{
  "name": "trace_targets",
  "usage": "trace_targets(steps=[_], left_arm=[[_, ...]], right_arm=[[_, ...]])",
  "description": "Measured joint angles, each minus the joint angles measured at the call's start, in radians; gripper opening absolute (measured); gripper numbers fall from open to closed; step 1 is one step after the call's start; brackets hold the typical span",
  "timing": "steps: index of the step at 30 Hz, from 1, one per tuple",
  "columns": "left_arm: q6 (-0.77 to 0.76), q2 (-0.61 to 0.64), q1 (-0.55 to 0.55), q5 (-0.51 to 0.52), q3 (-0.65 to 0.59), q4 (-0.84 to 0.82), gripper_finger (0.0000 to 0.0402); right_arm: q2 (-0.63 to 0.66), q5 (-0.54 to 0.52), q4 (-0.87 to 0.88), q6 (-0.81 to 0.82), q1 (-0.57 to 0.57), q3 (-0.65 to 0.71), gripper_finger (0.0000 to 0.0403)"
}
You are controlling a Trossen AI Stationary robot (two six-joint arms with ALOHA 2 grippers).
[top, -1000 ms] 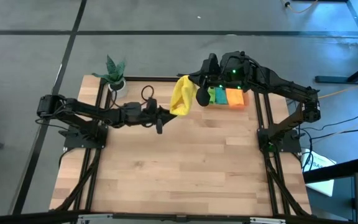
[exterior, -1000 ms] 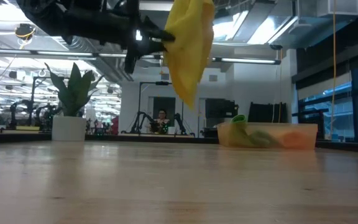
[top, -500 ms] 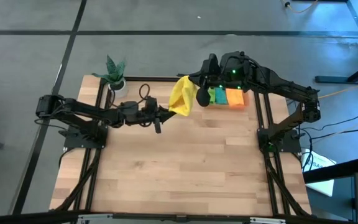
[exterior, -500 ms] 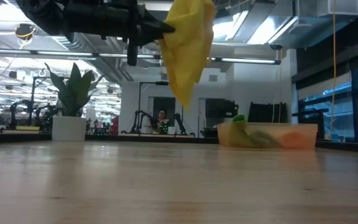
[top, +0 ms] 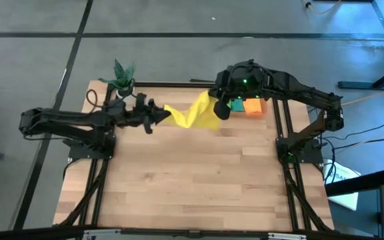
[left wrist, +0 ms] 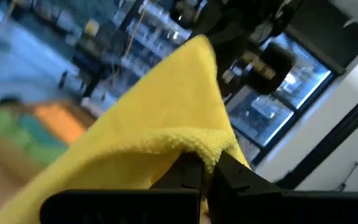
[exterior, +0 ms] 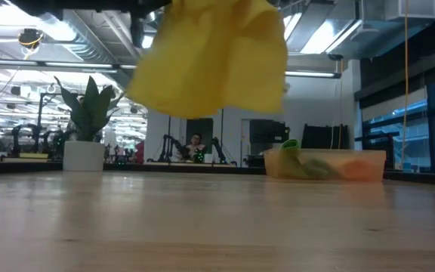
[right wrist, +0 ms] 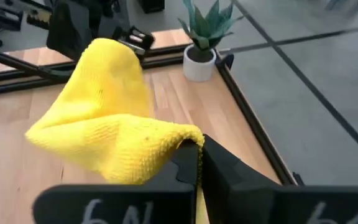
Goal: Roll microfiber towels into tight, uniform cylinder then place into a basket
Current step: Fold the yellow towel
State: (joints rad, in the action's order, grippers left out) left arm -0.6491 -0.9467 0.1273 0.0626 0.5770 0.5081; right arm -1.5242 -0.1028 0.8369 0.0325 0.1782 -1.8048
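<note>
Soft yellow microfiber towel [top: 193, 115] stretched above the table's far side — left gripper [top: 163, 118] clamps its left corner, right gripper [top: 213, 101] pinches the right — near translucent orange basket [top: 253, 107].

you get even, bright overhead light on the table [top: 199, 180], with only soft, faint shadows. in the low view, ceiling strip lights glare and the near tabletop is soft, out of focus. your left wrist view is motion-blurred, the background smeared, while the yellow towel [left wrist: 148, 143] up close stays fairly crisp. the right wrist view is clear.
</note>
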Motion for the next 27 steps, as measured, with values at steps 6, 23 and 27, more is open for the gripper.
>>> trace_targets(steps=[6, 23, 27], left_arm=[[-0.056, 0.121, 0.007, 0.034, 0.000, -0.174, 0.0000], [-0.129, 0.188, 0.207, 0.039, 0.000, -0.497, 0.0000], [-0.104, 0.188, 0.282, -0.026, 0.000, -0.499, 0.0000]], right_arm=[[0.000, 0.029, 0.058, 0.037, 0.000, 0.000, 0.0010], [-0.112, 0.044, 0.026, -0.033, 0.062, 0.134, 0.0006], [-0.142, 0.040, -0.086, -0.106, 0.101, 0.143, 0.0006]])
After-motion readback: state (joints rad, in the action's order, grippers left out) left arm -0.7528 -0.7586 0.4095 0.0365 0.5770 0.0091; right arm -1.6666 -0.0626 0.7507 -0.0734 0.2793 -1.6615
